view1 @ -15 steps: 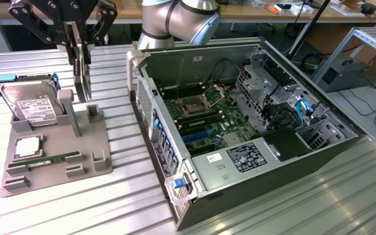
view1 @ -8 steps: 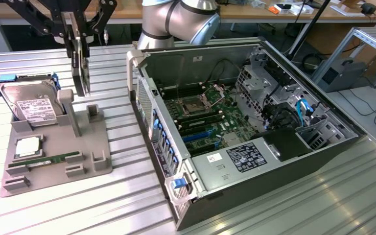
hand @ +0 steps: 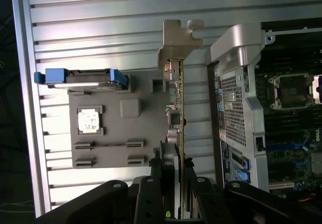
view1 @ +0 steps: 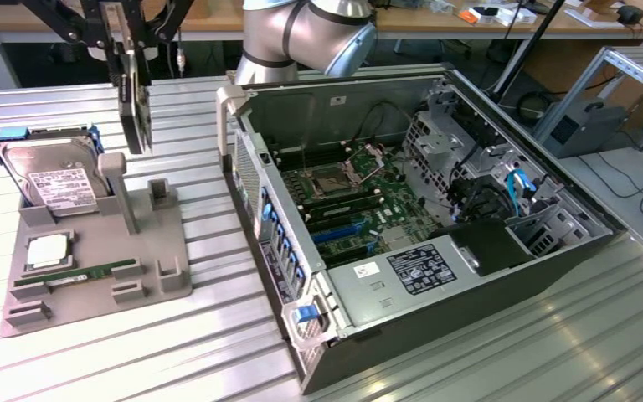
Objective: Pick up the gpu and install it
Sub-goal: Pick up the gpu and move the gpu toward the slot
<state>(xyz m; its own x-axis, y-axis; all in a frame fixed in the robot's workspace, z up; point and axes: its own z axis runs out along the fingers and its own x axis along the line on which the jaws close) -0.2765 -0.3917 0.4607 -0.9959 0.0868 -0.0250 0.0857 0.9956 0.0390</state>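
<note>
Ribbed aluminium table carries everything. Grey moulded plastic holder tray sits toward the exterior view's left. Open metal computer case lies on its side at the exterior view's right, just beside the tray. In the tray: boxy silver hard drive farthest back, square silver processor chip in front of it, narrow green memory stick nearer still. Thin dark gpu card hangs on edge, gripped by the black gripper, over the tray's case-side edge, between hard drive and case

gpu edge-on, seemingly in gripper
</note>
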